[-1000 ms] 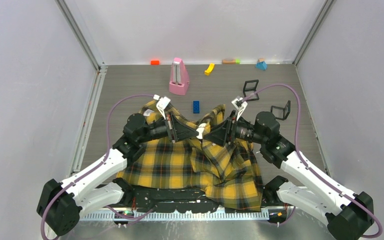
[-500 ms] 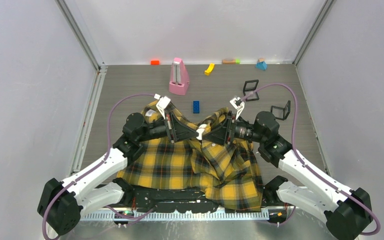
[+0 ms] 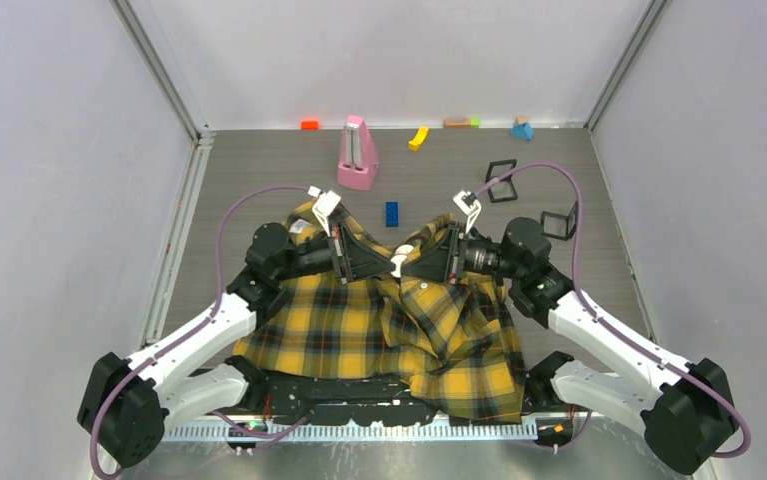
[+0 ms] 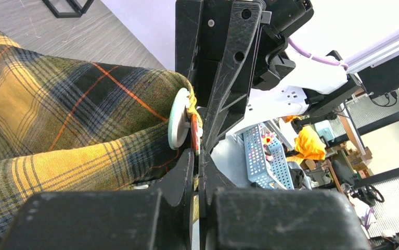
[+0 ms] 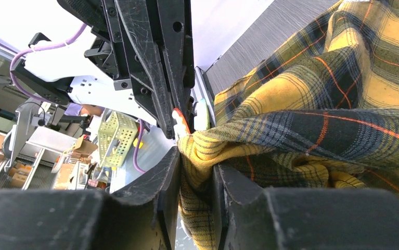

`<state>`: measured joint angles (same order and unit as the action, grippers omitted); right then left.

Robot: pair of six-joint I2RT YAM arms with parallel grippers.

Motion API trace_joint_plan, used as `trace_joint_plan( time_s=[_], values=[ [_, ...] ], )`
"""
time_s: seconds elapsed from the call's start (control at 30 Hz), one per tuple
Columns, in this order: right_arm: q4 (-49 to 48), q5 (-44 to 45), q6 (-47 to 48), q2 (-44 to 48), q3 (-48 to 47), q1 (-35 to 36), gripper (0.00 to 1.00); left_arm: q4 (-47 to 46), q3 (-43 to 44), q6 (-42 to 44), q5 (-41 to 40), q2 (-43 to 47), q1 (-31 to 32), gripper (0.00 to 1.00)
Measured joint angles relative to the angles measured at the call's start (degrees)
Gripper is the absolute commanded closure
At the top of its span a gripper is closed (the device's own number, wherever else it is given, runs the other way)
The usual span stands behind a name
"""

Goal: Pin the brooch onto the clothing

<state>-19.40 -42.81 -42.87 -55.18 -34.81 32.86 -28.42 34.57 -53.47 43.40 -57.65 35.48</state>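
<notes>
Grey wood-grain bench (image 3: 259, 170), pale walls on three sides, metal rails in the corners. Toward the far edge stand a pink metronome-shaped piece (image 3: 357, 155) and small coloured blocks. A blue brick (image 3: 391, 213) and two black square frames (image 3: 500, 180) lie nearer. None of these is in play.

Shirt (image 3: 359, 330), yellow-and-black plaid, lies crumpled at the near centre. Both arms reach in from their own sides and meet tip to tip over its upper middle.

Left fingers (image 3: 377, 262): together, pinching the brooch (image 4: 179, 125) at its edge. The pale greenish disc stands on edge just past the tips, with an orange-red part beside it. The disc side faces the plaid. My guess is that the rim hold keeps the tips out from between brooch and cloth.

Right fingers (image 3: 421, 266): drawn in on a raised fold of the shirt. In the right wrist view the cloth fills the gap and touches both. How firm the pinch is, I cannot tell. The fold is lifted off the bench, likely to offer a free ridge of cloth with nothing beneath.

In the left wrist view the disc lies against that fold. Whether any pin has gone through is hidden.

Judgement: this is the joining step, not yet finished. Risks are the fold slipping free and the brooch twisting in so narrow a pinch.
</notes>
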Motion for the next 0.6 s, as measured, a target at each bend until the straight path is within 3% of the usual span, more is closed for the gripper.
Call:
trace_joint_plan(
  time_s=[0.2,0.6],
  values=[
    [-0.3,-0.7,-1.1,-1.5,-0.2,-0.3,0.8,0.4,0.0,0.2,0.2,-0.2,-0.3,1.0],
    [-0.3,-1.7,-1.3,-2.4,-0.2,-0.6,0.74,3.5,0.0,1.8,-2.3,-0.3,-0.1,1.0]
  ],
)
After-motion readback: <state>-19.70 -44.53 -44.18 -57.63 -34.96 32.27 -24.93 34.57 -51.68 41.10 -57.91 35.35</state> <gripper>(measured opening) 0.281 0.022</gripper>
